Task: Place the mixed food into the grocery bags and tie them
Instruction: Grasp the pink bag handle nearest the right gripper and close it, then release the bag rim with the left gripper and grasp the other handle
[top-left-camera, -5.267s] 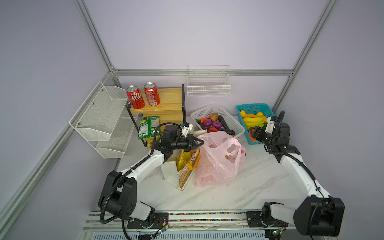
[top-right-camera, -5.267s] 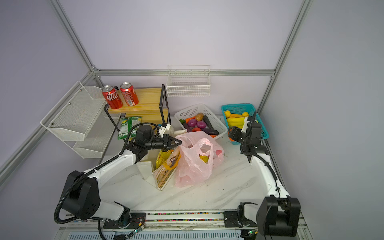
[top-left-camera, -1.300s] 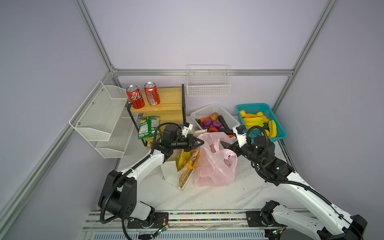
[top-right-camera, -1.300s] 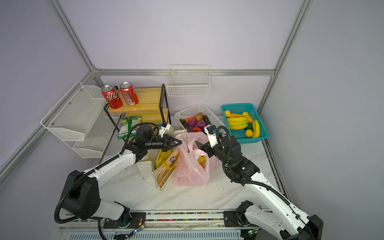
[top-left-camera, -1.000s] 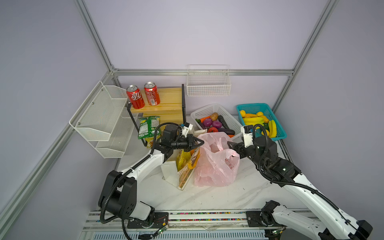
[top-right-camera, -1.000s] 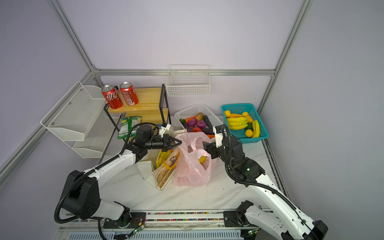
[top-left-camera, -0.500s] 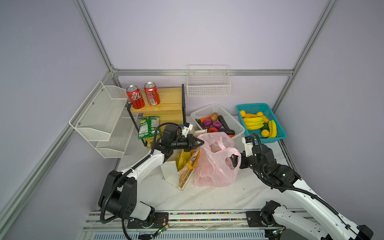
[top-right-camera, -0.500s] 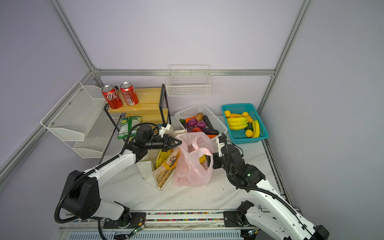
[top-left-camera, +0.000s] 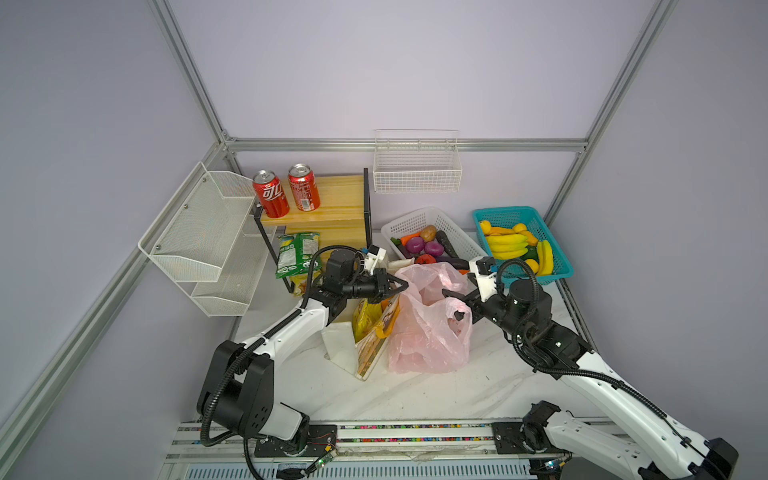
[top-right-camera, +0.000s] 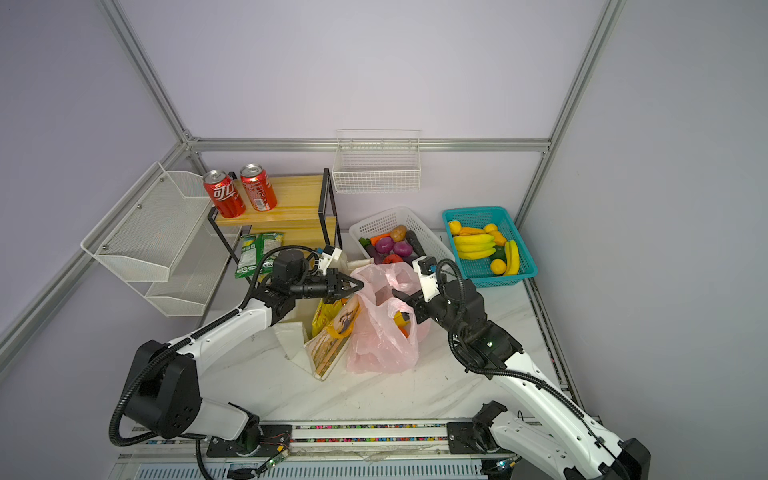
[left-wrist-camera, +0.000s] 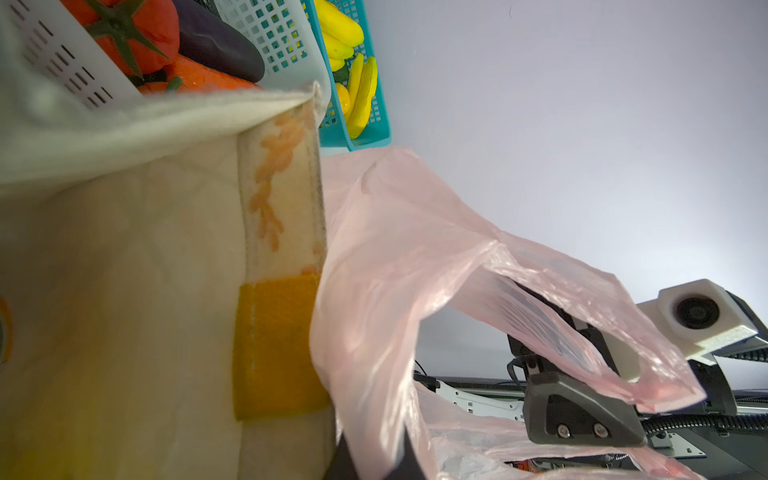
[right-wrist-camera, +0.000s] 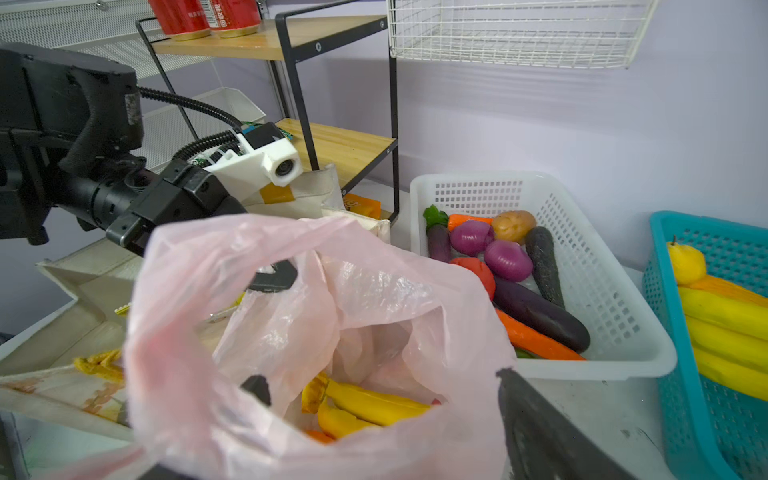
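Pink plastic bag (top-left-camera: 428, 332), thin, limp and slippery, stands mid-tabletop (top-left-camera: 415, 395) touching the canvas tote (top-left-camera: 374, 345); left hand (top-left-camera: 395, 286) is pinched shut on its left handle, right hand (top-left-camera: 453, 304) gapes empty around the right handle loop, probably the best hold.

Translucent pink plastic bag (top-left-camera: 428, 332); cream tote (top-left-camera: 370, 353) with orange handles, printed side; teal basket (top-left-camera: 507, 210); red cans (top-left-camera: 271, 199), white lettering.
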